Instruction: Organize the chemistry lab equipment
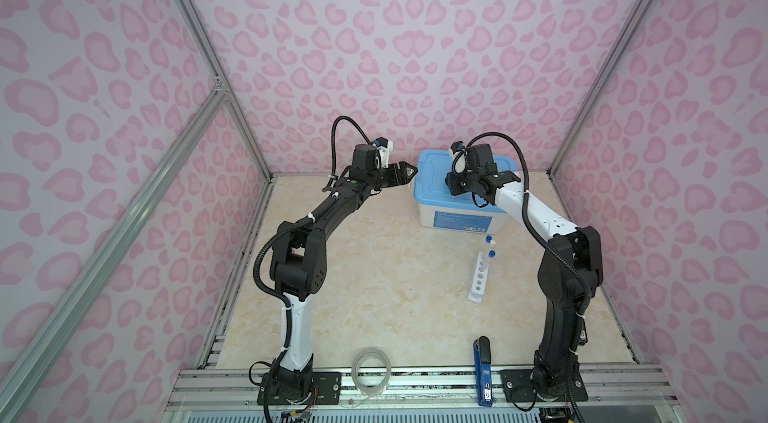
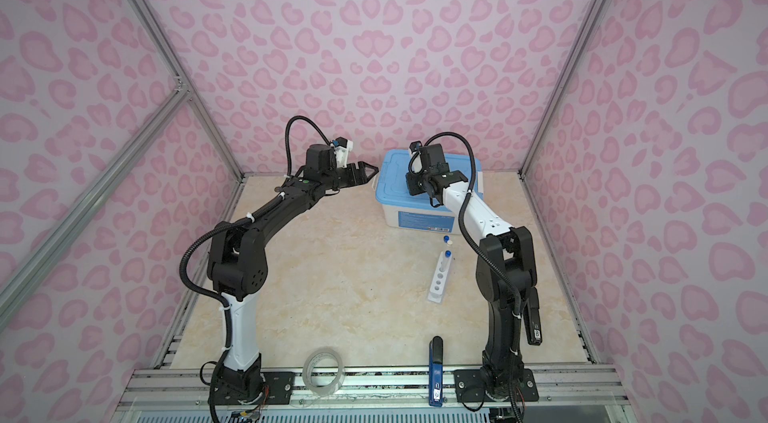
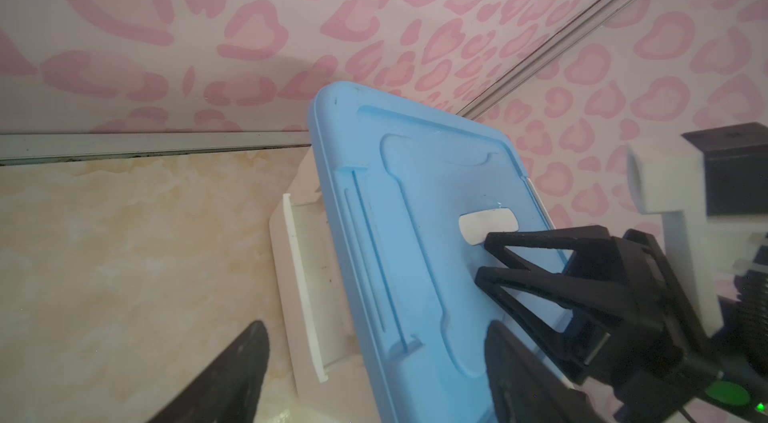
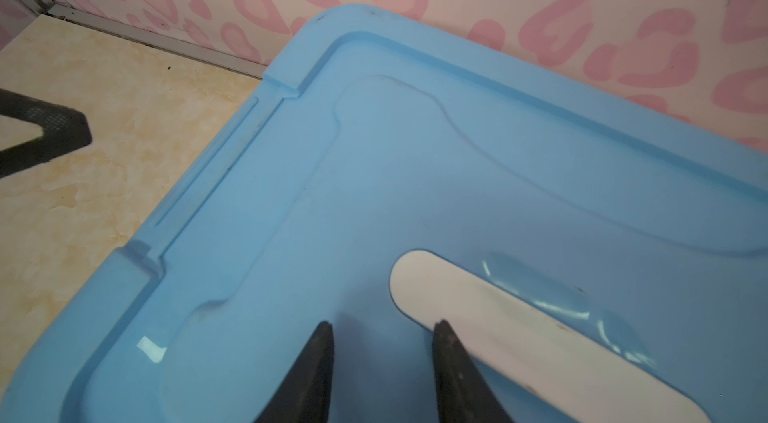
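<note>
Presently both grippers are at the box (image 1: 455, 219) at the back of the table, not at the glassware. Left gripper (image 1: 409, 173): fingers spread wide, holding nothing. In the left wrist view the white latch (image 3: 299, 288) on the box's left end and the edge of the lid (image 3: 415, 200) lie between them. Right gripper (image 4: 384, 327): over the lid, fingers partly apart, clamped on nothing visible. One tip is at the end of the white handle (image 4: 519, 350), whose length runs slantwise under that finger. Rack (image 1: 477, 281): on the table in front of the box, well apart from both grippers, long axis pointing roughly toward the box, nearer the right arm. One tube (image 1: 488, 263) stands in its far hole. A second tube (image 1: 489, 239) is between rack and box; upright or lying cannot be told. Judgement: opening the box comes next, and that turns on the latch sitting inside the left fingers' span.
</note>
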